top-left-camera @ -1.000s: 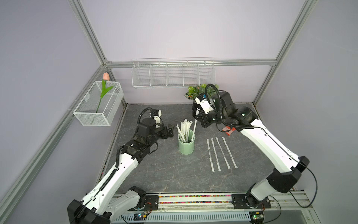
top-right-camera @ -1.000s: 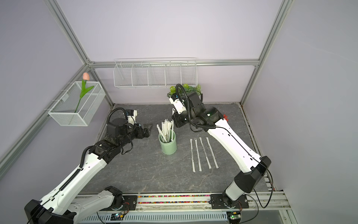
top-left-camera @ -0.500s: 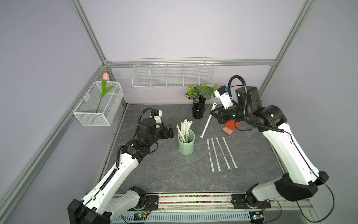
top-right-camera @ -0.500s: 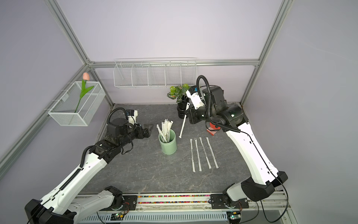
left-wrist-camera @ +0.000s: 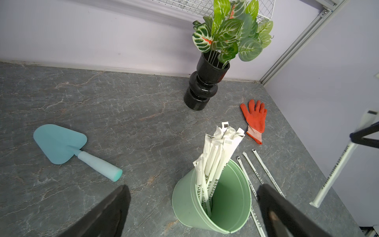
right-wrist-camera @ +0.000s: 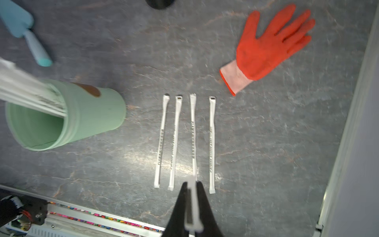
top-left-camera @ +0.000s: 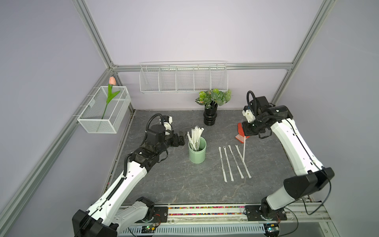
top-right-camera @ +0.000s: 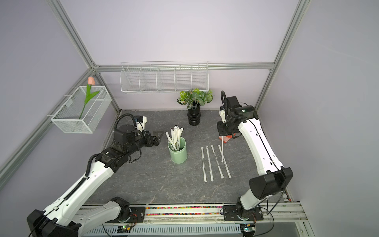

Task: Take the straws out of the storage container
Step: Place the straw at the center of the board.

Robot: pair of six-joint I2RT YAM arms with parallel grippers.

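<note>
**Carrying the fifth straw across to the row**

A second ago my right gripper (top-left-camera: 244,137) was up over the storage container (top-left-camera: 197,153), drawing one wrapped straw out of the bunch. Now it has swung clear to the right, above the orange glove (right-wrist-camera: 266,47), jaws pressed together on the top of that held straw (top-left-camera: 244,149). The straw hangs nearly upright, its lower end over the right side of the laid-out row. I cannot tell whether it touches the table yet. I judge this to be one more removal nearly done, with only the laying-down left.

My left gripper (top-left-camera: 183,137) has not moved. It sits spread wide just beside the cup and holds nothing.

Count:
- Four straws on the table (top-left-camera: 235,162), side by side.
- One straw in my right pinch.
- A packed bunch of straws in the cup (top-left-camera: 195,136), too tight to number, so most of the job is still ahead.
- One cup, one glove, one blue trowel (left-wrist-camera: 61,143), one black vase (top-left-camera: 210,119).
</note>
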